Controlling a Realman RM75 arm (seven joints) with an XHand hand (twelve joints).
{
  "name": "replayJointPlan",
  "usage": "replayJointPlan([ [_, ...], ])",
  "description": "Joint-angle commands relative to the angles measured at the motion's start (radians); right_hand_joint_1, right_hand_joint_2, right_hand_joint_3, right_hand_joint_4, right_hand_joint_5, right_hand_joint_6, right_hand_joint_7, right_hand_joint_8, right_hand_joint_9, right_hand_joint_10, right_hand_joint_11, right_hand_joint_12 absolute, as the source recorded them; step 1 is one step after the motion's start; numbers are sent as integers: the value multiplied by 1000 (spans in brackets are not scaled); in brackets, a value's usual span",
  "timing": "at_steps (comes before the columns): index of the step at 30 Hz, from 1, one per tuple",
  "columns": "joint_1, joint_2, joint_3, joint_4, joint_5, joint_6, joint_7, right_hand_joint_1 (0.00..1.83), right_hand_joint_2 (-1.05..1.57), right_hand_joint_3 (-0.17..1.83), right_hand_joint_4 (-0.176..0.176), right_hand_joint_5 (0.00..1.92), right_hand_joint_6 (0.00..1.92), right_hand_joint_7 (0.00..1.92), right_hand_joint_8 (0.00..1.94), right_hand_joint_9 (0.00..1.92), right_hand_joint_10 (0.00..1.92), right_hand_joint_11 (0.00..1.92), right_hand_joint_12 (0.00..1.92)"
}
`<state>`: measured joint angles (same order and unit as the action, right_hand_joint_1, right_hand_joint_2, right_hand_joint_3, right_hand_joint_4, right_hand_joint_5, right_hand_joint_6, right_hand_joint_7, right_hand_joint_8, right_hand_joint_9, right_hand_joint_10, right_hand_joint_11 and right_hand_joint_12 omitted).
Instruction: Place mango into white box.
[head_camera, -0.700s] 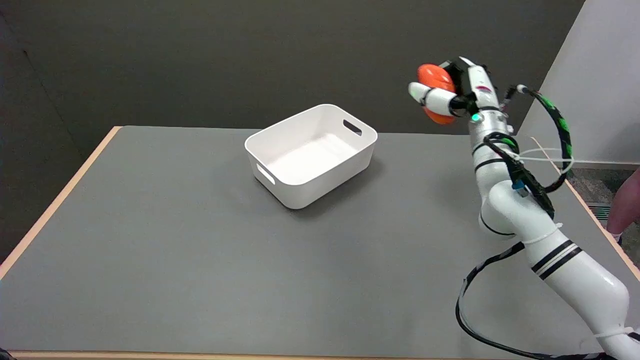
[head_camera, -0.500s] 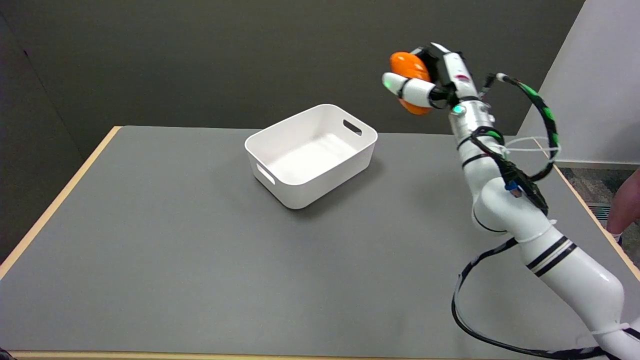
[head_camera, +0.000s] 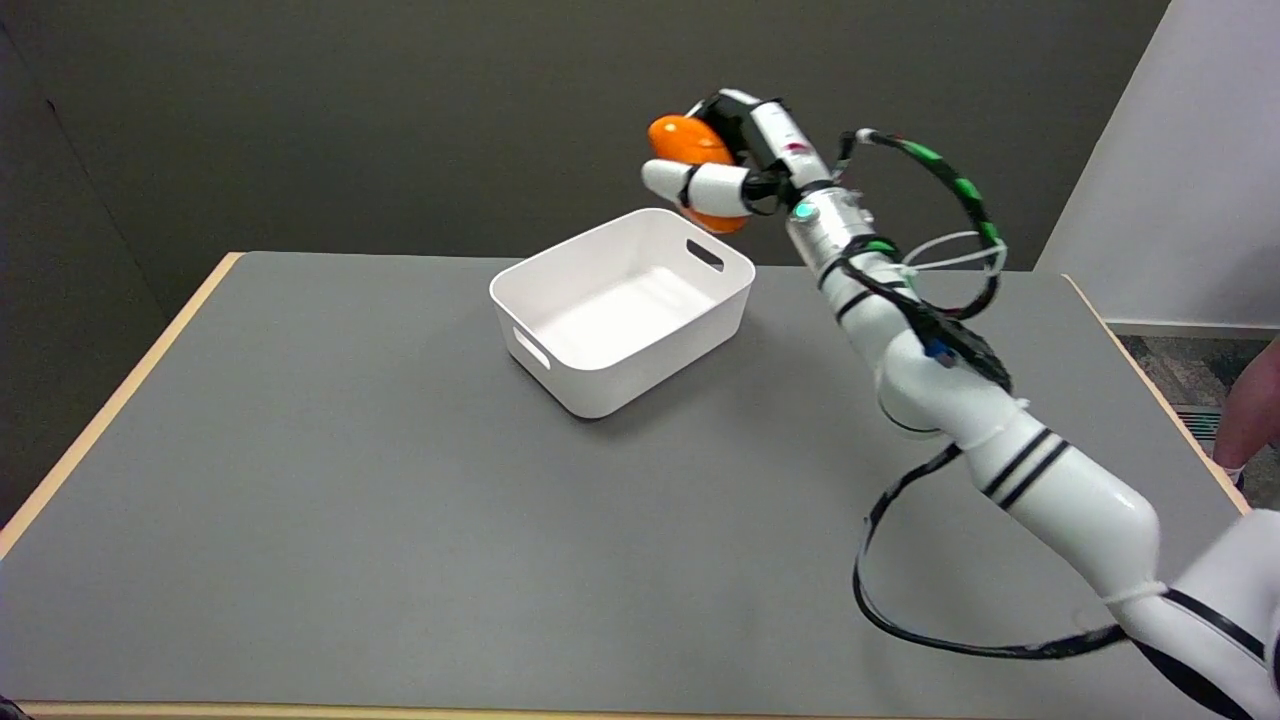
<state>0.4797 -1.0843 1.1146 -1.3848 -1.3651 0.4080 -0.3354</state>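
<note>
The right hand (head_camera: 725, 165) is wrapped around the mango (head_camera: 682, 142), its white fingers (head_camera: 695, 186) curled across the fruit's near side while the black-and-white back of the hand sits behind and to the right of it. The mango shows as an orange oval above the fingers, with a smaller orange patch visible below them. Hand and mango are up in the air, clear of the table (head_camera: 400, 500), and in the picture they sit just above the far right corner of the box (head_camera: 620, 305), near its rim.

The arm (head_camera: 940, 390) runs from the lower right corner of the picture up and leftward to the hand, with a black cable (head_camera: 900, 630) looping beneath it over the table and a green-and-black cable (head_camera: 950, 185) arching beside the wrist.

The box is white, rectangular and open-topped, set at an angle on the grey table toward its far side. It has a slot handle in each short wall. Its inside shows only bare white floor and walls.

At the right edge of the picture, beyond the table, part of a person's leg (head_camera: 1255, 410) is visible above the floor.
</note>
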Motion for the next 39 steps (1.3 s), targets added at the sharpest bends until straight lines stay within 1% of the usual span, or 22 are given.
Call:
replayJointPlan([
  [1, 289, -173, -208, 472, -22, -125, 40, 1175, 1110, 376, -176, 647, 1525, 701, 1558, 914, 1921, 189, 1921],
  [6, 350, -219, -260, 641, -22, -130, 40, 1172, 1120, 365, -176, 640, 1532, 693, 1567, 916, 1921, 120, 1921],
  [11, 380, -255, -276, 741, -22, -148, 40, 1166, 1134, 353, -176, 627, 1547, 679, 1582, 892, 1921, 53, 1921],
  [16, 380, -270, -287, 766, -22, -190, 33, 1163, 1145, 340, -176, 617, 1557, 671, 1592, 858, 1921, 27, 1921],
  [22, 374, -273, -287, 767, -27, -294, 33, 1159, 1160, 327, -176, 603, 1574, 659, 1605, 840, 1921, 15, 1921],
  [24, 374, -273, -287, 767, -28, -332, 32, 1154, 1191, 274, -176, 590, 1582, 648, 1606, 820, 1921, 38, 1921],
  [25, 376, -273, -288, 769, -29, -355, 32, 1101, 1079, 431, -101, 529, 1435, 669, 1436, 800, 1769, 32, 1921],
  [26, 376, -273, -291, 769, -30, -369, 32, 1018, 889, 702, 18, 439, 1199, 707, 1168, 774, 1528, 12, 1921],
  [27, 376, -273, -294, 769, -30, -377, 32, 953, 760, 888, 93, 363, 981, 693, 915, 722, 1329, 22, 1921],
  [28, 377, -271, -300, 769, -30, -387, 32, 932, 751, 905, 84, 330, 849, 611, 757, 647, 1242, 69, 1921],
  [29, 378, -271, -307, 769, -31, -398, 32, 893, 731, 923, 78, 288, 707, 518, 612, 555, 1128, 136, 1859],
  [30, 378, -270, -309, 769, -31, -402, 32, 822, 688, 942, 73, 225, 531, 394, 472, 428, 957, 239, 1694],
  [31, 380, -270, -312, 769, -33, -407, 32, 754, 655, 965, 69, 169, 406, 293, 368, 331, 823, 307, 1560],
  [33, 379, -269, -312, 768, -36, -411, 32, 665, 630, 998, 67, 107, 361, 207, 323, 271, 743, 288, 1452],
  [35, 376, -267, -312, 766, -41, -413, 32, 608, 589, 973, 65, 67, 191, 99, 241, 174, 682, 246, 1334],
  [37, 373, -266, -312, 760, -41, -413, 32, 590, 577, 961, 64, 53, 166, 83, 202, 153, 672, 238, 1315],
  [39, 367, -263, -312, 748, -41, -413, 32, 558, 574, 942, 60, 2, 158, 28, 180, 98, 645, 219, 1295],
])
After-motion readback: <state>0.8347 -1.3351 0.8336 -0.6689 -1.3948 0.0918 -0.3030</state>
